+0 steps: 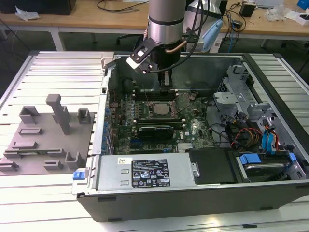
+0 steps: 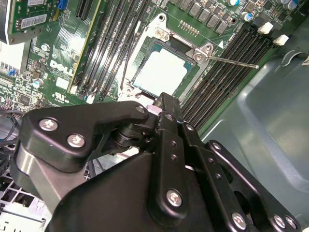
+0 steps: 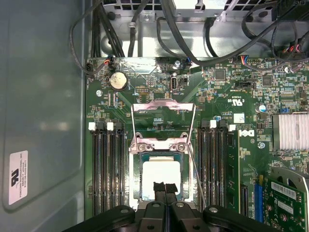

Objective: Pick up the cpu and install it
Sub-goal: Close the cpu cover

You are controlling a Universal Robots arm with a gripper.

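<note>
Inside the open computer case (image 1: 169, 205), I see the cpu (image 3: 161, 176) seated in its socket between memory slots (image 3: 108, 169). My pincer (image 3: 165, 186) hangs clenched, empty, hiding the cpu's near edge.

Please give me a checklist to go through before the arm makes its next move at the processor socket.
1. The cpu lies inside the socket: ok.
2. The retention plate is folded open, off the cpu: ok.
3. The lever sticks out sideways, not latched: ok.
4. The claw is shut and empty, its tips over the cpu's edge: ok.
5. The claw tips are clear of the cpu's lid: cannot tell.
6. The cpu sits fully flat: cannot tell.
</note>
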